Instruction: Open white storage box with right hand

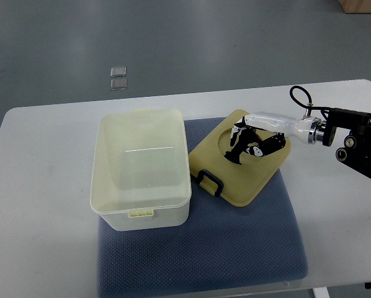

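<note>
Box (141,167), white and translucent, sits left of centre on a blue-grey mat (235,248), already uncovered, its long axis running front to back, interior bare as far as I can see. Lid (239,164) lies just right of it, tilted like a diamond, its black handle (209,180) at the corner nearest the box. Right hand (247,144) rests on the lid's circular recess, arm entering from the right edge; fingers look curled against the lid (whether they clamp it or merely press, I cannot tell). So the box lies to the hand's left, close by. Left arm not visible. 0 readable labels or writing anywhere; 2 small clear squares (118,78) lie on the floor beyond the table (43,186).
</note>
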